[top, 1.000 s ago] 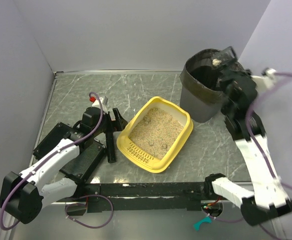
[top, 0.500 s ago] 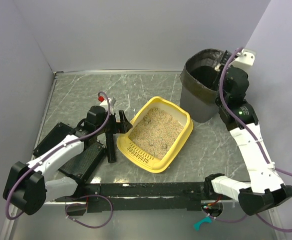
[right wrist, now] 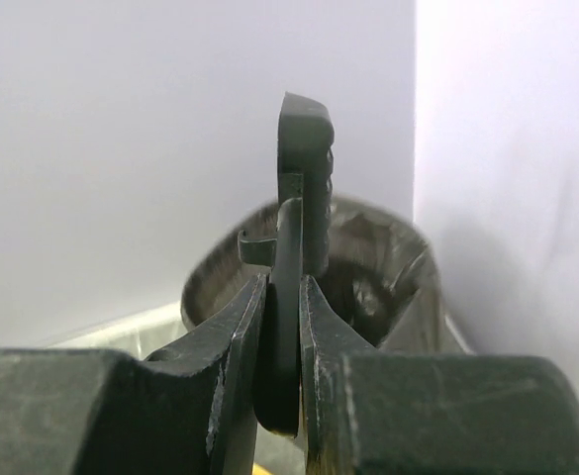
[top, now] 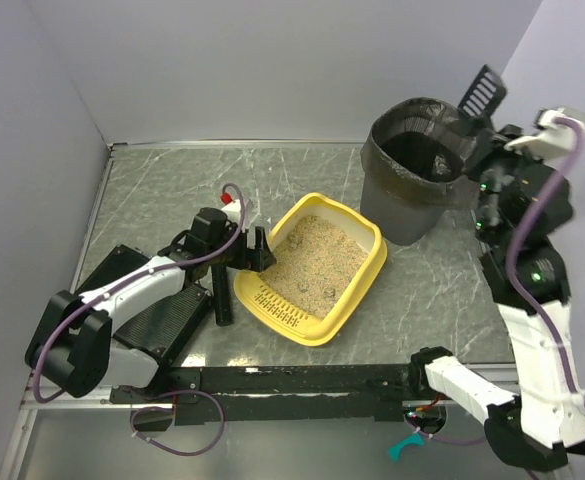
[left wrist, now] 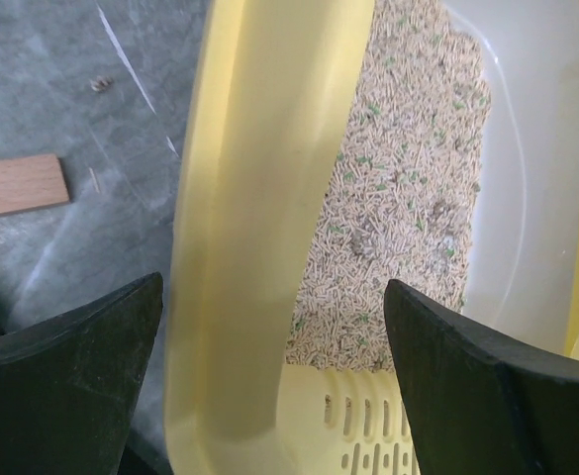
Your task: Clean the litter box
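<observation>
The yellow litter box (top: 370,262) lies at the table's middle with beige litter (top: 312,262) and a few dark clumps inside, its slotted grille at the near end. My left gripper (top: 255,252) is open at the box's left side. In the left wrist view its fingers (left wrist: 71,341) stand either side of the box's yellow rim (left wrist: 254,198), not closed on it. My right gripper (top: 477,140) is shut on a black slotted scoop (top: 482,92) and holds it upright above the dark grey bin (top: 412,205). The right wrist view shows the scoop's handle (right wrist: 289,327) pinched between the jaws.
Black ribbed pads (top: 167,320) and a black bar (top: 220,290) lie left of the box under my left arm. A wooden strip (left wrist: 17,185) lies on the table by the box. A black rail (top: 302,378) runs along the near edge. Walls close the back and sides.
My left gripper has moved right until its open fingers straddle the box's left rim. My right arm has swung up and right, lifting the scoop out above the bin.
</observation>
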Available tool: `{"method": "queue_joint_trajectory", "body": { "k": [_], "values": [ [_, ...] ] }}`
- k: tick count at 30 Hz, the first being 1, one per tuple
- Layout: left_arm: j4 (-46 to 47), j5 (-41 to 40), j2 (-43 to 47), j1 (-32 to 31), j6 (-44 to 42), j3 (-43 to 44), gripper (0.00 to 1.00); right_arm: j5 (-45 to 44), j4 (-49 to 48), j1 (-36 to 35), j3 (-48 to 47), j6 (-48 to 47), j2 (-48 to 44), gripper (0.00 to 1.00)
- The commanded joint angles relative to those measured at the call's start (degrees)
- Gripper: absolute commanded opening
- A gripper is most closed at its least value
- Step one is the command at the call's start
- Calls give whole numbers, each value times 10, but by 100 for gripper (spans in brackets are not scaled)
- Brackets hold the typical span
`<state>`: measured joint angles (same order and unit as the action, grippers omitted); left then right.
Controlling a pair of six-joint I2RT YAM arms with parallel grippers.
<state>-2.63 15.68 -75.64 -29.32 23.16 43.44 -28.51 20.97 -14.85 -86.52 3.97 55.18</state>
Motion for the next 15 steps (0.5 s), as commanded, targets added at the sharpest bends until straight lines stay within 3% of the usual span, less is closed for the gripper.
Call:
{"method": "queue_joint_trajectory", "body": {
  "k": [1, 5, 10, 12, 15],
  "values": [
    [37, 12, -12, -16, -18, 24, 97, -4, 71, -1, -51, 7, 0, 0],
    [33, 6, -22, -21, -14, 29, 99, 146, 153, -1, -85, 88, -2, 0],
    [43, 7, -15, -30, -7, 13, 89, 365, 188, -2, -51, 233, -9, 0],
    [43, 11, -15, -34, -13, 9, 86, 377, 228, -3, -21, 315, -7, 0],
    [38, 2, -13, -47, -21, 3, 79, 413, 194, -11, 76, 366, -38, 0]
  ]
}}
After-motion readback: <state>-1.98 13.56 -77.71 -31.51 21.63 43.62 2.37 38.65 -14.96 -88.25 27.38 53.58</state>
